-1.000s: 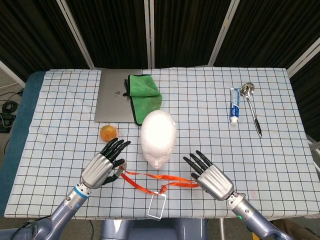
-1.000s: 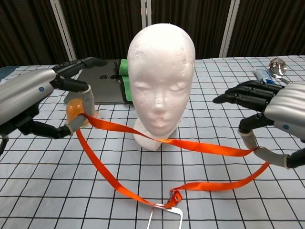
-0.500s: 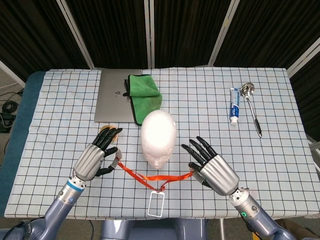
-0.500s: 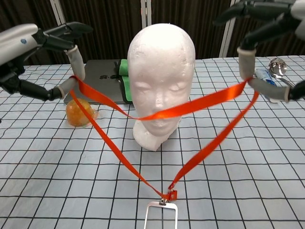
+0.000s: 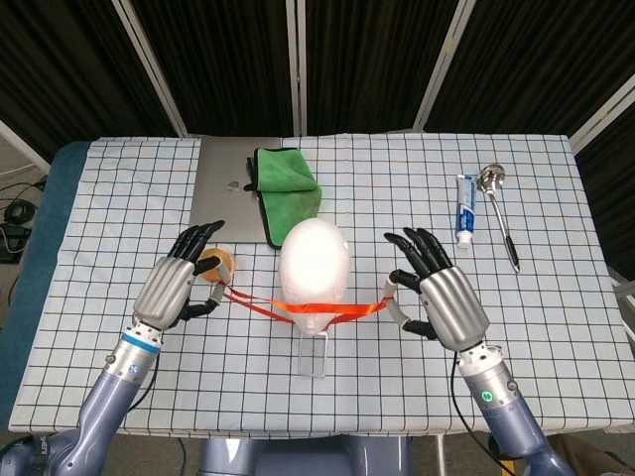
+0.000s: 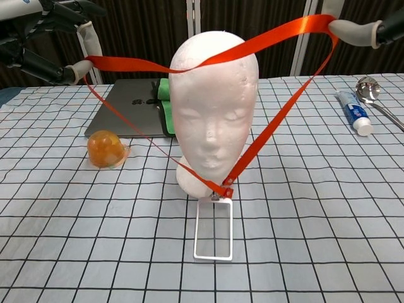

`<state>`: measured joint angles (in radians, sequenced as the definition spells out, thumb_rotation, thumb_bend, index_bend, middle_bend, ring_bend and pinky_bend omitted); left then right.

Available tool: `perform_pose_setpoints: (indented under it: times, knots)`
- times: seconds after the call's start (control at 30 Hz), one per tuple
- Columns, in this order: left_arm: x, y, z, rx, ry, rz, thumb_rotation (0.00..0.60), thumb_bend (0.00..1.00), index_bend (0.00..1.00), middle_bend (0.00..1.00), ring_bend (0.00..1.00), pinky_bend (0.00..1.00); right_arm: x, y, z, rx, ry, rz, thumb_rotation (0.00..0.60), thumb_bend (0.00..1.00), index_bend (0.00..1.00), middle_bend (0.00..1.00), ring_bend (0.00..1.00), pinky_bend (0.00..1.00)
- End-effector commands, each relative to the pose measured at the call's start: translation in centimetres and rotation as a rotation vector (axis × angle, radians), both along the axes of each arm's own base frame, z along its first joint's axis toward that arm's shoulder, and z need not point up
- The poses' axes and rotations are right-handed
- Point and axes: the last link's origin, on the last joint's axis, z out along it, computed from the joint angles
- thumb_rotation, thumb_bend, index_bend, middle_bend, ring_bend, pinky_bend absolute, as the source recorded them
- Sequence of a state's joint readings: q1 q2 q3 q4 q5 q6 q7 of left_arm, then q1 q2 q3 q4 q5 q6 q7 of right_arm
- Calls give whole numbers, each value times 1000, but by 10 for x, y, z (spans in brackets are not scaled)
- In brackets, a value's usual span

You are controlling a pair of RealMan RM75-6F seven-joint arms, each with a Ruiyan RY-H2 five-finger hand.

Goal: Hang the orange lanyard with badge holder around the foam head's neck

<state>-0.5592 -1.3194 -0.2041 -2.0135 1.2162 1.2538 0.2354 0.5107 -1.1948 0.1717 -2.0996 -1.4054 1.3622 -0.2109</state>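
The white foam head stands upright on the checked tablecloth, also in the head view. The orange lanyard is stretched wide in the air, its upper strap crossing the head's forehead. My left hand pinches the strap to the left of the head and my right hand pinches it to the right, both raised above the table. The clear badge holder hangs from the strap's lower point, in front of the head's base. In the chest view only the fingers of the left hand and fingers of the right show.
A grey laptop with a green cloth on it lies behind the head. An orange ball sits left of the head, under my left hand. A toothpaste tube and a spoon lie at the far right.
Both hands have risen and moved forward, lifting the lanyard loop from chin level to the forehead. The badge holder has swung in toward the head's base.
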Motion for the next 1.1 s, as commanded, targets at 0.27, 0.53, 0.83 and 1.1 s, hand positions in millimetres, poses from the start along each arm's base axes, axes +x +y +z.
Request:
perform_pose_setpoints:
  times: [0.27,0.53,0.83,1.1]
  knots:
    - [23,27,16,1,22,51,600,668,810,0,0,0,18,-28,12,74,-116,-126,600,504,770,116,0,0]
    - [36,55,16,-10,92,82,600,666,790,0,0,0,26,-61,8,69,-96,-204,600,504,769,118,0,0]
    - [41,84,7,-26,157,149,600,664,747,0,0,0,28,-94,-5,53,-92,-292,600,505,769,122,0,0]
    - [33,101,4,-54,150,227,600,651,529,0,0,0,27,-112,-9,44,-137,-336,600,504,763,147,0,0]
